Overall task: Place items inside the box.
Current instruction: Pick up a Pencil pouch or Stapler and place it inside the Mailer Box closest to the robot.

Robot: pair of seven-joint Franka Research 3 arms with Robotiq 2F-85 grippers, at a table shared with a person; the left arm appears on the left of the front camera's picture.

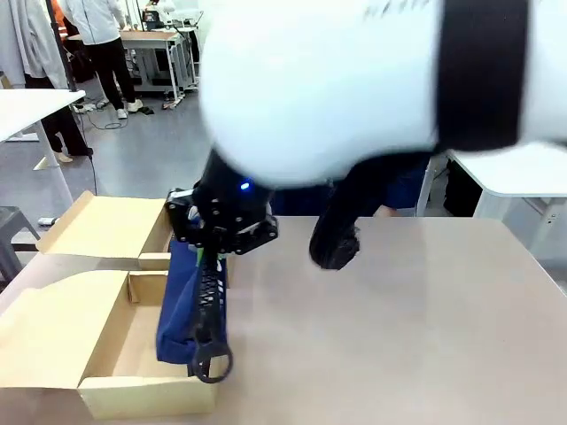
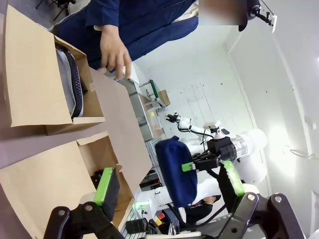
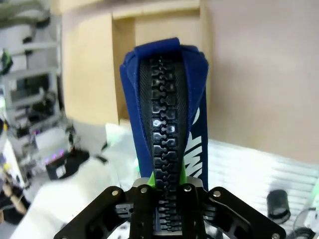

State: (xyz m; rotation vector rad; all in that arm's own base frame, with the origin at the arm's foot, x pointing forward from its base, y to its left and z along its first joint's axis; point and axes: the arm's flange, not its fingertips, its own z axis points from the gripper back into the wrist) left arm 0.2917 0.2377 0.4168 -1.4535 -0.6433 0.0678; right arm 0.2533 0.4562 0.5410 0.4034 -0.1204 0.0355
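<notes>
The step in hand looks like lowering the navy pouch (image 1: 182,305) into the cardboard box (image 1: 97,394), which sits open-flapped at the left end of the desk (image 1: 399,336). To do it well, the pouch should shift a little further over the box opening, away from the wall nearest the middle of the desk, so that its hanging end clears the cardboard instead of catching and folding on the rim. Then it should go down until the bottom rests inside before letting go. A limp fabric pouch let go from high up could flop over the edge. The right pincer (image 1: 208,257) is clamped narrow on the upper end of the pouch, right on the zip, with the pouch hanging long-ways beneath it and the zip ring dangling at the bottom. I cannot tell whether its lower end touches the box floor. The left pincer (image 2: 168,183) stands wide and empty, well apart from the box. A person's hand (image 2: 114,50) rests at the far edge.
</notes>
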